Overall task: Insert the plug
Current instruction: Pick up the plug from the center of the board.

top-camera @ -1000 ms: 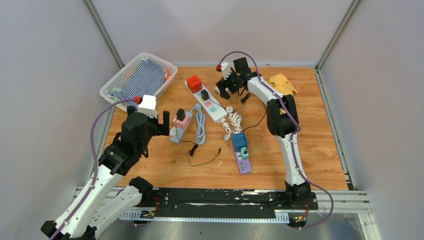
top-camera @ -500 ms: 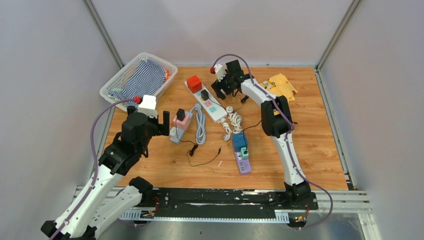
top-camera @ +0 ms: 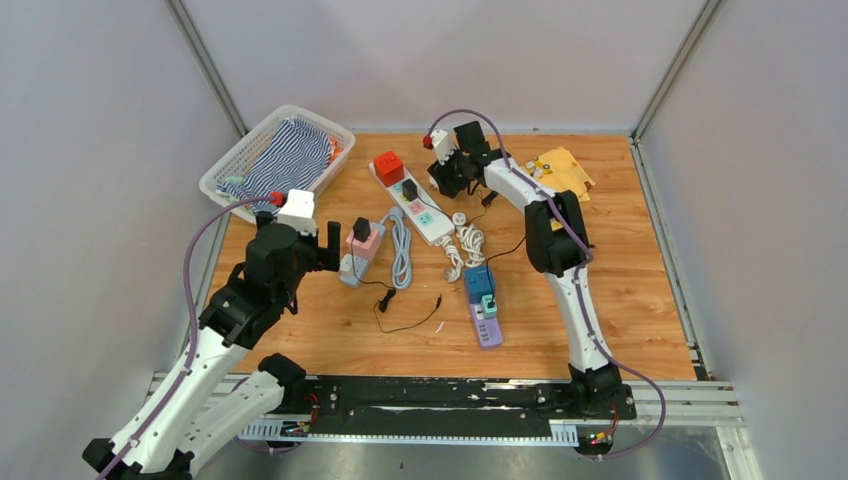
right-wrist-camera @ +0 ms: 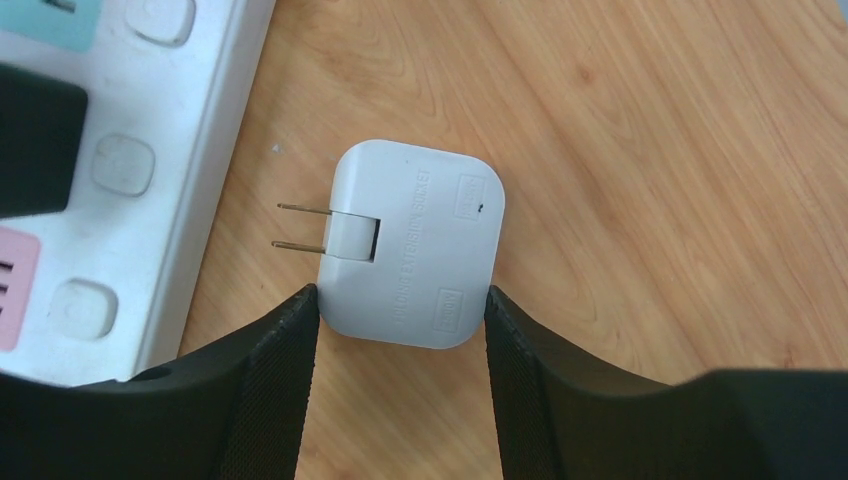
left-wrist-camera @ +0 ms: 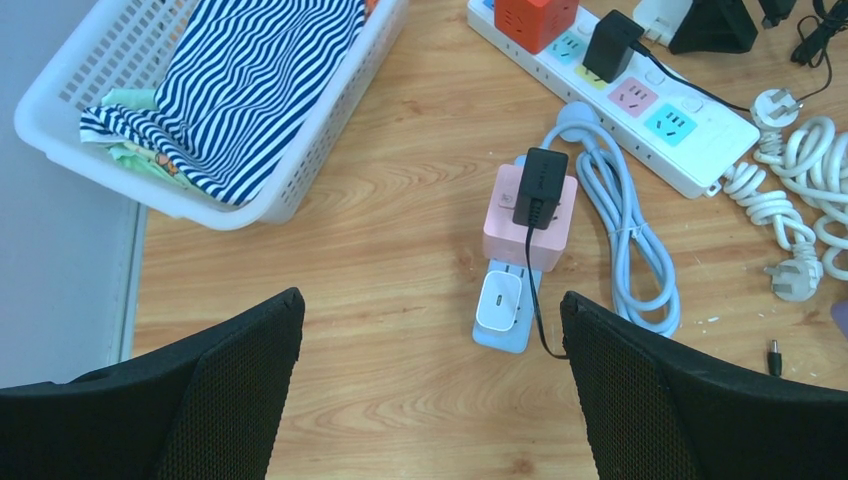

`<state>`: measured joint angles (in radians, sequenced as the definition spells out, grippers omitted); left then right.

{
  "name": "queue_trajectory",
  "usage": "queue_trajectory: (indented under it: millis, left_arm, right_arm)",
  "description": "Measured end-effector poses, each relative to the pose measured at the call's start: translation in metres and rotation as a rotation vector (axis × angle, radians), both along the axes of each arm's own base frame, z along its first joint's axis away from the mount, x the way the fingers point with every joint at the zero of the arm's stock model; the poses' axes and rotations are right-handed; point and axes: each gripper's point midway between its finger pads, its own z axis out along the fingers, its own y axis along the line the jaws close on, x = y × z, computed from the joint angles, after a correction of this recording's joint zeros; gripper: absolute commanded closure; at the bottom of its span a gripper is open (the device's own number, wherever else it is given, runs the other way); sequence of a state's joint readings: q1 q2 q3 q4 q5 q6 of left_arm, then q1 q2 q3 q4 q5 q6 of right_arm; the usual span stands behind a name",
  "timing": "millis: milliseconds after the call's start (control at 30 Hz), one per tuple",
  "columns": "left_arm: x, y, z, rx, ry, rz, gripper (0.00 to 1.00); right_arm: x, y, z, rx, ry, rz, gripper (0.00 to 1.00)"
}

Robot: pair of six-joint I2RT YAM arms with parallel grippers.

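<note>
The plug [right-wrist-camera: 415,255] is a white square adapter lying flat on the wood, its two metal prongs pointing left toward the white power strip [right-wrist-camera: 130,180]. My right gripper [right-wrist-camera: 400,300] is shut on it, one fingertip against each of its lower corners. In the top view this gripper [top-camera: 447,172] sits at the far end of the power strip [top-camera: 425,210], and the plug is hidden under it. My left gripper [left-wrist-camera: 430,310] hangs wide open and empty above bare wood, short of a pink cube socket [left-wrist-camera: 530,215].
A white basket [top-camera: 222,172] of striped cloth stands at the back left. A red cube [top-camera: 389,167] and a black adapter [top-camera: 409,188] sit on the power strip. Nearby lie a blue cable [left-wrist-camera: 620,230], white coiled cords [top-camera: 465,240], a purple strip [top-camera: 485,320] and a yellow item [top-camera: 563,168].
My right gripper moved a little left toward the power strip's far end and its jaws narrowed onto the plug. The left arm stayed put.
</note>
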<state>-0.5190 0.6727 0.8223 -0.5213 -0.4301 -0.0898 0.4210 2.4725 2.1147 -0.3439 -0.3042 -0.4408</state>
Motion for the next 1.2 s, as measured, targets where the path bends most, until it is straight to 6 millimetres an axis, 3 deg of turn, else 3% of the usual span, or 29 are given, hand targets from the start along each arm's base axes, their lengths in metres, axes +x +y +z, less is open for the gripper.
queue_trajectory:
  millis: [100,200,433,533,800,933,1200]
  left_arm:
    - [0.001,-0.001,-0.001,-0.006,0.006,0.003,0.02]
    - [0.001,-0.005,-0.004,-0.026,0.017,-0.005,0.04]
    - [-0.001,-0.031,-0.004,-0.189,0.059,-0.058,0.11]
    - [-0.002,-0.047,0.004,-0.289,0.07,-0.093,0.15]
    - [-0.009,-0.089,0.035,-0.569,0.081,-0.214,0.19]
    - [-0.014,-0.106,0.049,-0.716,0.081,-0.266,0.2]
    - [-0.017,-0.127,0.053,-0.862,0.114,-0.327,0.25]
  right_arm:
    - [-0.007,-0.006,0.007,-0.01,0.003,-0.008,0.62]
    - [-0.017,-0.012,0.027,-0.013,-0.012,-0.02,0.63]
    - [-0.055,-0.025,0.123,0.083,-0.135,-0.056,0.63]
    - [-0.081,-0.023,0.151,0.137,-0.173,-0.059,0.63]
    - [-0.187,0.022,0.157,0.224,-0.159,0.085,0.63]
    - [-0.234,0.046,0.177,0.293,-0.189,0.17,0.63]
    - [-0.288,0.06,0.227,0.476,-0.278,0.232,0.63]
